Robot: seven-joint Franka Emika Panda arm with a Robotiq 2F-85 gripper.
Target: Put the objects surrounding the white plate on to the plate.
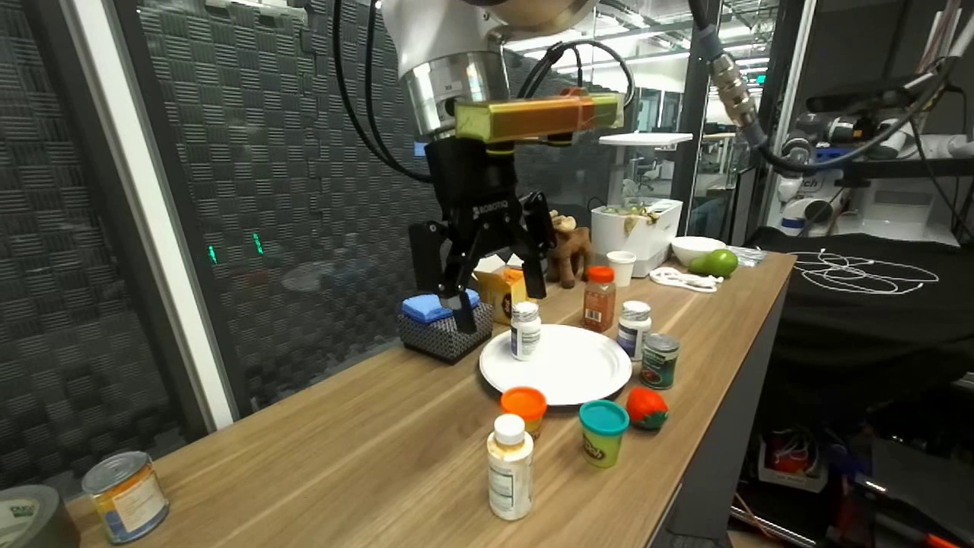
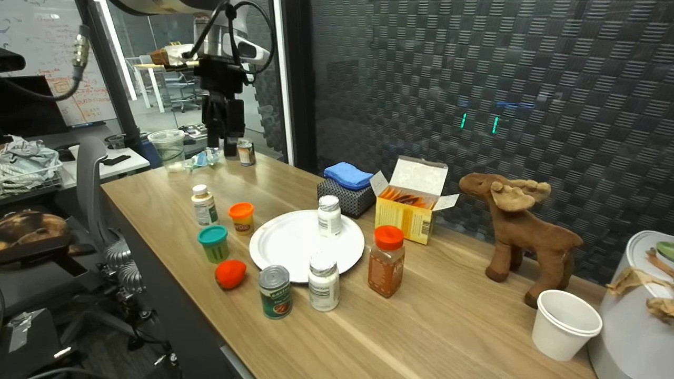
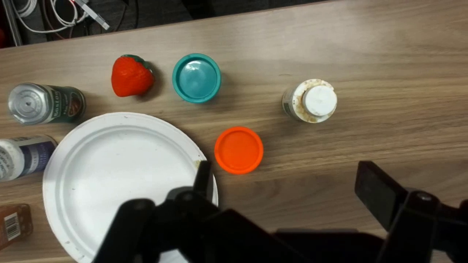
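Hovering empty, jaws wide apart: ROBOTIQ-marked gripper above table with "Boston" can.

We take this place for a robotics lab beside offices. At the right of an exterior view we see a white robot arm in the background; toward the top, a glass pane shows a lit room. At the upper left of an exterior view we see a whiteboard with writing, a dark monitor and, lower, an office chair.

White arm, black "ROBOTIQ" gripper
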